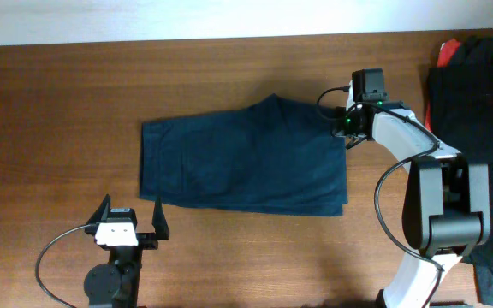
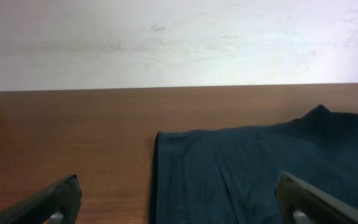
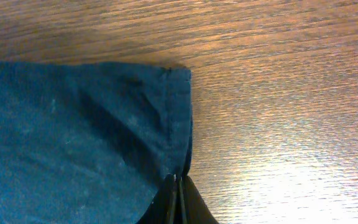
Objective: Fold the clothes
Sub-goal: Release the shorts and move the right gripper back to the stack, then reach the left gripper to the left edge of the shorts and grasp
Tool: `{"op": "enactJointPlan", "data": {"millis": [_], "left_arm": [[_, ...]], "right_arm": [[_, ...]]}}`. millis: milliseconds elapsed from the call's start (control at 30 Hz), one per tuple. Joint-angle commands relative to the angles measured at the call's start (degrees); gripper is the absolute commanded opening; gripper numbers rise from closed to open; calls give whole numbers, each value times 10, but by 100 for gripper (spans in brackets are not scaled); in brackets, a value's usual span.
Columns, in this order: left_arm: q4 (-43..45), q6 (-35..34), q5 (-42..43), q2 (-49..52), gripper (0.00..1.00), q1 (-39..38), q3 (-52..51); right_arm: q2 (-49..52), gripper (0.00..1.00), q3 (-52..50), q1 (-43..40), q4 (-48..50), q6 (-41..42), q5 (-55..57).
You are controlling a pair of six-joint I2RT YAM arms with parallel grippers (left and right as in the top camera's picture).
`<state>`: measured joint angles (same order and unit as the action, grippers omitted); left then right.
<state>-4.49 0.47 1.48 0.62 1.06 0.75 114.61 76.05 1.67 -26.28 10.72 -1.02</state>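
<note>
A dark blue folded garment (image 1: 246, 156) lies flat in the middle of the wooden table. My right gripper (image 1: 342, 130) is at its far right edge, shut on the hem of the cloth, as the right wrist view (image 3: 178, 180) shows. The garment's stitched corner (image 3: 178, 76) lies just beyond the fingers. My left gripper (image 1: 132, 224) is open and empty near the front edge, just in front of the garment's near left corner. In the left wrist view the garment (image 2: 260, 168) lies between and beyond the spread fingers (image 2: 179, 202).
A pile of dark and red clothes (image 1: 473, 94) sits at the right edge of the table. Bare wood (image 1: 50, 128) lies left of the garment. A pale wall (image 2: 179, 37) stands behind the table's far edge.
</note>
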Motion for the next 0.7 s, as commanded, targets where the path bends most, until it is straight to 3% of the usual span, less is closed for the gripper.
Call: {"op": "enactJointPlan", "data": {"millis": [0, 33, 67, 100, 133, 167, 333, 433, 667], "left_arm": [[-1, 11, 2, -2, 99, 2, -2], [-1, 11, 2, -2, 99, 2, -2], [-1, 11, 2, -2, 99, 2, -2], [-1, 11, 2, -2, 99, 2, -2], [-1, 11, 2, -2, 99, 2, -2], [-1, 11, 2, -2, 99, 2, -2], [-1, 11, 2, -2, 99, 2, -2], [-1, 11, 2, -2, 99, 2, -2], [-1, 11, 2, -2, 99, 2, -2]], "right_arm": [[2, 8, 17, -17, -7, 3, 17], [2, 22, 20, -18, -15, 3, 17], [2, 60, 27, -18, -31, 3, 17], [2, 69, 45, -18, -54, 3, 17], [2, 89, 68, -18, -78, 3, 17], [1, 99, 101, -18, -115, 3, 18], [1, 99, 294, -52, -299, 3, 65], [1, 99, 357, -124, -331, 3, 98], [2, 99, 353, -255, -408, 3, 91]]}}
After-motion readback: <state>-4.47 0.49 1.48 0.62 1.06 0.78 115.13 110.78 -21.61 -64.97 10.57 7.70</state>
